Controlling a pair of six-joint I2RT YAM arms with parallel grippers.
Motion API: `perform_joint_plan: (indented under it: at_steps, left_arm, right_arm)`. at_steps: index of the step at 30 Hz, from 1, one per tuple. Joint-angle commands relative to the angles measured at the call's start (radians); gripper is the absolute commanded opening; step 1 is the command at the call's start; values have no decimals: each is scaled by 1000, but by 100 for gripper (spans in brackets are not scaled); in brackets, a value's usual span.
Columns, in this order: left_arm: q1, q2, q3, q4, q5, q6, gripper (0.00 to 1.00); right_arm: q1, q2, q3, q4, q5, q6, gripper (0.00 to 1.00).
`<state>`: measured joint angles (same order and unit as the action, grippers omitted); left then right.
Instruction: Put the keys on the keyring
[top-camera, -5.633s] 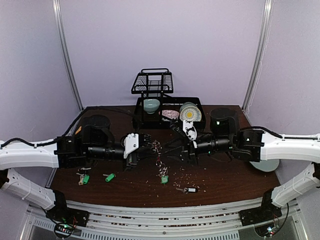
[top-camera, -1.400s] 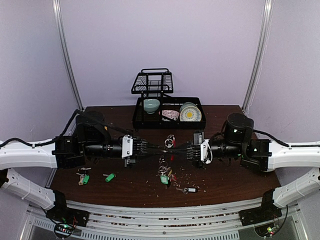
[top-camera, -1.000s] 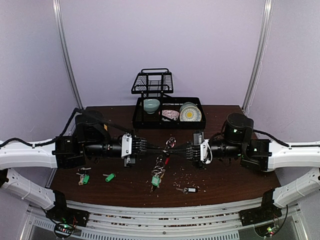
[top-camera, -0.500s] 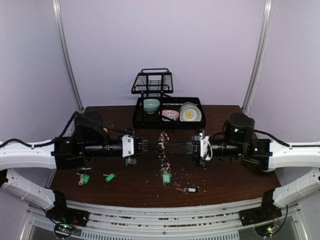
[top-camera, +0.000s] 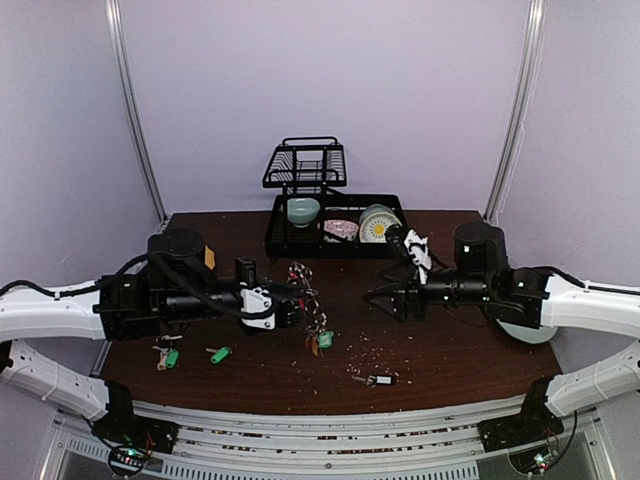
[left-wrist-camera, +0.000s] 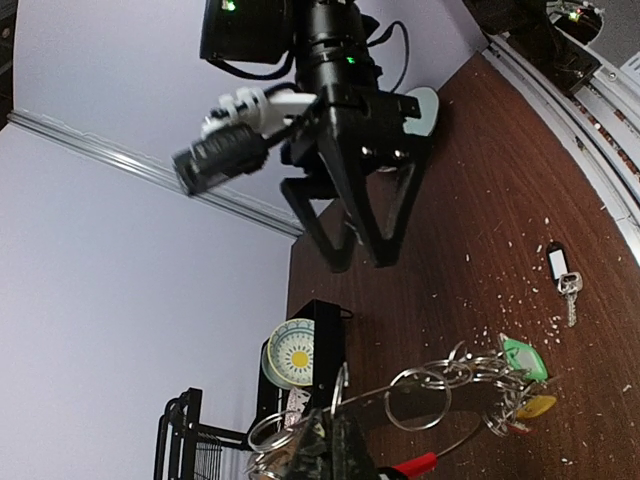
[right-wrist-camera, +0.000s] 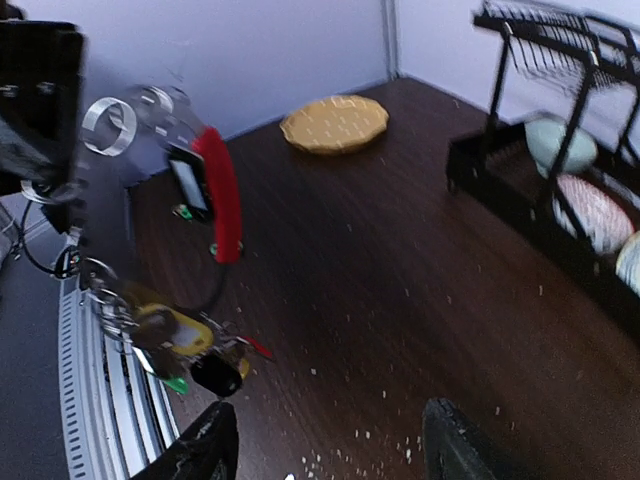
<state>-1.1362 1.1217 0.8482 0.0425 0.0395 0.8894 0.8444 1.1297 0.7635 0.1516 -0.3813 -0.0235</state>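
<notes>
My left gripper (top-camera: 296, 301) is shut on the wire of the keyring (top-camera: 311, 312), which hangs over the middle of the table with its cluster of keys and a green tag (top-camera: 323, 341). In the left wrist view the shut jaws (left-wrist-camera: 335, 455) pinch the keyring (left-wrist-camera: 440, 395) beside a red key tag. My right gripper (top-camera: 385, 300) stands open and empty to the right of the ring, apart from it. Its fingers (right-wrist-camera: 205, 450) frame bare table, with the keyring's red key tag further off. Loose keys lie on the table: two green-tagged (top-camera: 218, 353) (top-camera: 166, 356) and a dark-tagged one (top-camera: 378, 379).
A black dish rack (top-camera: 335, 240) with a bowl and plates stands at the back centre. A pale plate (top-camera: 530, 330) lies under the right arm. A tan round disc (right-wrist-camera: 335, 122) lies near the far corner. Crumbs are scattered over the brown table (top-camera: 450, 350).
My right gripper has opened, let go of the keyring and drawn back to the right. The left gripper has kept the ring and shifted slightly left, the keys swinging beneath it.
</notes>
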Motion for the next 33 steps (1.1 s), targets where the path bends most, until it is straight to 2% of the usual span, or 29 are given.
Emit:
perform_joint_plan:
  at_steps: [1, 4, 7, 9, 12, 15, 17, 20, 25, 33]
  left_arm:
    - [-5, -17, 1, 42, -34, -1, 0]
    - [-5, -25, -18, 48, -30, -20, 0]
    - [-5, -45, -35, 57, -34, -54, 0]
    - [-5, -61, -52, 72, -35, -60, 0]
    - [-6, -75, -63, 77, -28, -60, 0]
    - [-5, -74, -64, 69, -23, -60, 0]
    - [-5, -81, -68, 68, -23, -63, 0]
    - [-6, -97, -81, 76, -19, -63, 0]
    - [-5, -107, -84, 79, -30, -61, 0]
    - [-5, -109, -87, 79, -29, -61, 0]
  right_arm:
    - [-11, 89, 29, -361, 242, 324, 62]
    - [6, 149, 35, -503, 264, 374, 54]
    - [77, 197, 39, -581, 333, 369, 49]
    - [87, 221, 45, -604, 320, 387, 45]
    - [124, 243, 47, -560, 316, 412, 41]
    - [150, 289, 63, -493, 228, 446, 35]
    - [166, 299, 44, -428, 221, 470, 34]
    - [217, 311, 30, -370, 311, 473, 34]
    - [325, 387, 117, -447, 522, 469, 33]
    - [371, 453, 72, -385, 531, 479, 31]
